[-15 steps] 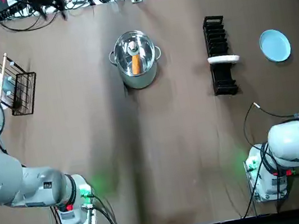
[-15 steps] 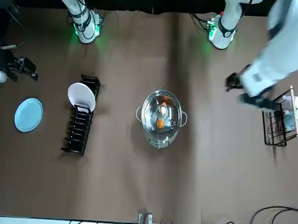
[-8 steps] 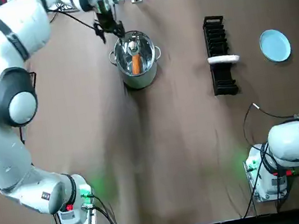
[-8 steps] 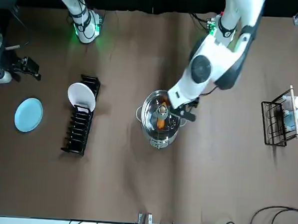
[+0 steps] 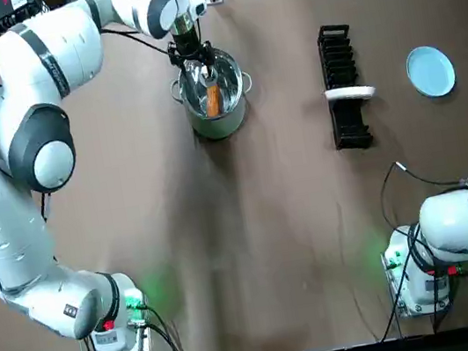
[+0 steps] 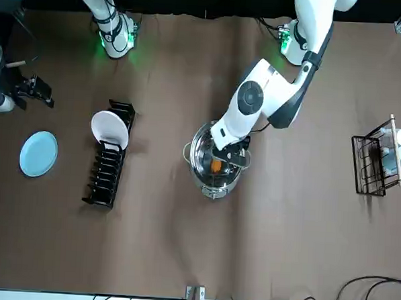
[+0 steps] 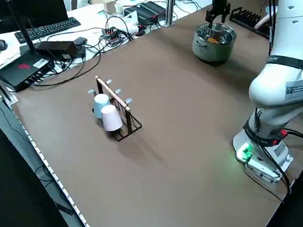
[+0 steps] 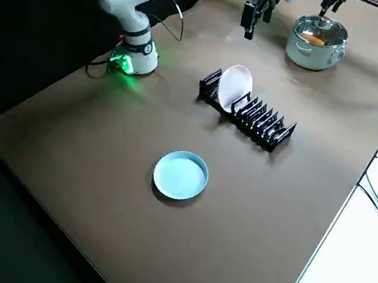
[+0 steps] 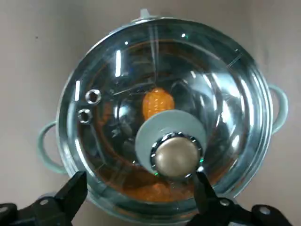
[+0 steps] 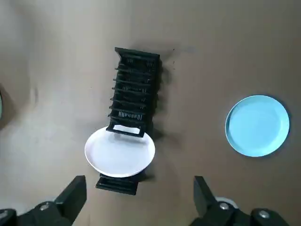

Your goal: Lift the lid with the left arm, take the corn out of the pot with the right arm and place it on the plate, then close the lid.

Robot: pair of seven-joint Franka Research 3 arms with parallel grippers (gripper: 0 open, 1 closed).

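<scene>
Corn (image 9: 157,103) lies inside the steel pot (image 5: 215,112), seen orange through the glass lid (image 9: 117,80), which sits on the pot's rim. The pot stands on the brown table (image 5: 268,223), toward its far side and a little left of the middle. The left gripper (image 9: 137,184) hangs right above the lid. Its fingers (image 9: 75,188) are spread wide, one on either side of the round metal knob (image 9: 176,156), and they grasp nothing. Whether a finger touches the knob cannot be told.

The right gripper (image 10: 138,186) is raised over the far right part of the table, well apart from the pot. Its fingers are released too and hold nothing. Below it a black dish rack (image 5: 336,43) stands right of the pot, with a white plate (image 5: 350,93) upright in a slot near its near end. A light blue plate (image 5: 430,71) lies flat on the table right of the rack. A wire basket (image 6: 373,166) with cups stands at the table's left side.
</scene>
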